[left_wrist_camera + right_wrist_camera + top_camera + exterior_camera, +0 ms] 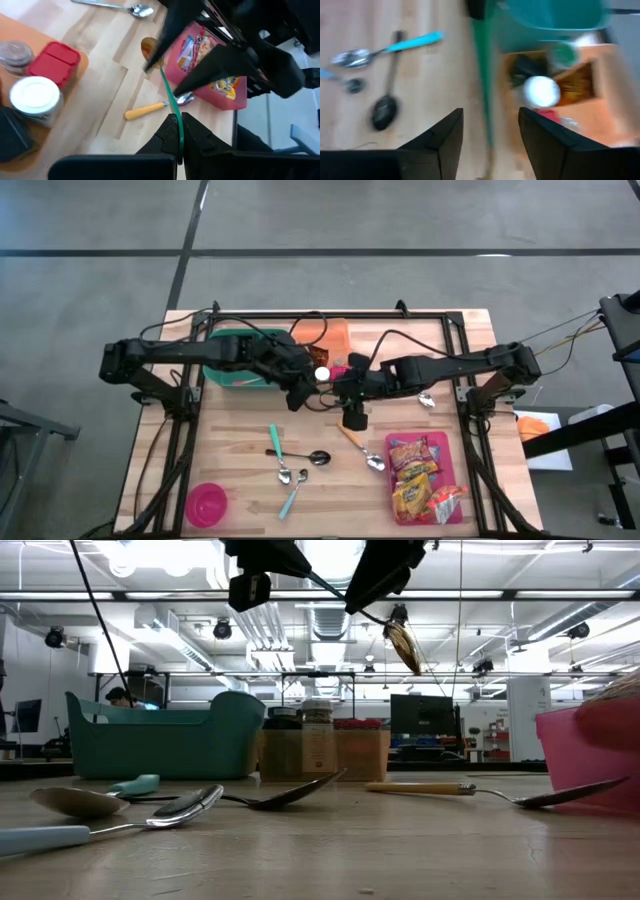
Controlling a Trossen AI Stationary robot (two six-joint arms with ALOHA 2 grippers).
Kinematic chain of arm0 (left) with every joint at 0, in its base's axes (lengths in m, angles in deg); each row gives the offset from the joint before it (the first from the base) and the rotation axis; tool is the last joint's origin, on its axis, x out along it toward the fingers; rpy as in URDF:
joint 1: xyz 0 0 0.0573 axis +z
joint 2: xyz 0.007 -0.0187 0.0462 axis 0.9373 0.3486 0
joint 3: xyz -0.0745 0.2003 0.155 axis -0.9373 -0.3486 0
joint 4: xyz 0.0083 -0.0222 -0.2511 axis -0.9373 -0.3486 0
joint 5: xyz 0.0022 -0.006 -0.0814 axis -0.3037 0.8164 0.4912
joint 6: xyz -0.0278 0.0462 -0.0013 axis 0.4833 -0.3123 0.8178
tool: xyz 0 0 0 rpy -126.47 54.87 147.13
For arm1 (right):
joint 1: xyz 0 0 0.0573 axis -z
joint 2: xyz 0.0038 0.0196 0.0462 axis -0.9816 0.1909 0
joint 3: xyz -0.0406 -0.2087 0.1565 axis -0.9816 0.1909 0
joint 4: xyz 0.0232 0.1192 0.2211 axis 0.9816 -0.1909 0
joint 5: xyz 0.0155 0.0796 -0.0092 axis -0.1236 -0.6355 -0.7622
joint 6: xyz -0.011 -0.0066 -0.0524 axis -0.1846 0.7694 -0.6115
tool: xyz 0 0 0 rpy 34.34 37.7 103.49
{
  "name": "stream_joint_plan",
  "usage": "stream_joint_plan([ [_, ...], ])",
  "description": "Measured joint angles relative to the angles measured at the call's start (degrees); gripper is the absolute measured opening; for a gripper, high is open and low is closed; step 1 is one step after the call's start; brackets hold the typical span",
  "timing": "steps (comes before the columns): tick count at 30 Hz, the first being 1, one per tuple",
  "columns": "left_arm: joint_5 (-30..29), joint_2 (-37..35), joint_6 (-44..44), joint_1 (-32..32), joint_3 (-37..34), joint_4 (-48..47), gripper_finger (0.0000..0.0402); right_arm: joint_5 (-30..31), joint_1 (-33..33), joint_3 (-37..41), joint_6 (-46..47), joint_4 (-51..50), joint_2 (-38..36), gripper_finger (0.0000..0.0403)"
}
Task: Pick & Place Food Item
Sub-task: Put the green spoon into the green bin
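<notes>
While the left claw [180, 146] is clamped tight on the thin handle of a green spoon [170, 95] held up off the tabletop [240, 475], the right claw [490, 125] faces it close by with its fingers parted and nothing gripped, the green handle showing just past the gap. Below both claws a yellow-handled spoon [150, 109] lies flat, with a white-lidded jar [35, 95] off beside the left claw. Farther out, past the spoon's bowl, the snack packets [415, 475] sit in the pink tray [452, 445], well apart from either claw.
</notes>
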State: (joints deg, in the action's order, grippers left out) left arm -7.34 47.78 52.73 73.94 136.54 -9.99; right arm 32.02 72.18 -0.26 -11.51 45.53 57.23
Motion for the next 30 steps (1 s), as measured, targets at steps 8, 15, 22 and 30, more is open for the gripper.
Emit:
stream_joint_plan([
  [8,-7.3,-4.1,-3.7,1.3,0.2,-1.5,0.0000,15.8,0.0,-3.9,3.5,-3.7,-1.6,0.0191],
  [15,-14.7,-10.6,-7.4,1.7,0.2,-3.7,0.0000,15.8,-0.5,-4.7,9.3,-4.0,-6.3,0.0192],
  [22,-16.7,-17.2,-9.4,1.6,-1.5,-4.5,0.0000,16.0,-2.2,-2.4,18.7,-4.8,-9.1,0.0192],
  [30,-20.1,-24.1,-9.4,1.3,-4.7,-3.2,0.0000,17.3,-2.7,2.4,21.6,1.5,-9.2,0.0192],
])
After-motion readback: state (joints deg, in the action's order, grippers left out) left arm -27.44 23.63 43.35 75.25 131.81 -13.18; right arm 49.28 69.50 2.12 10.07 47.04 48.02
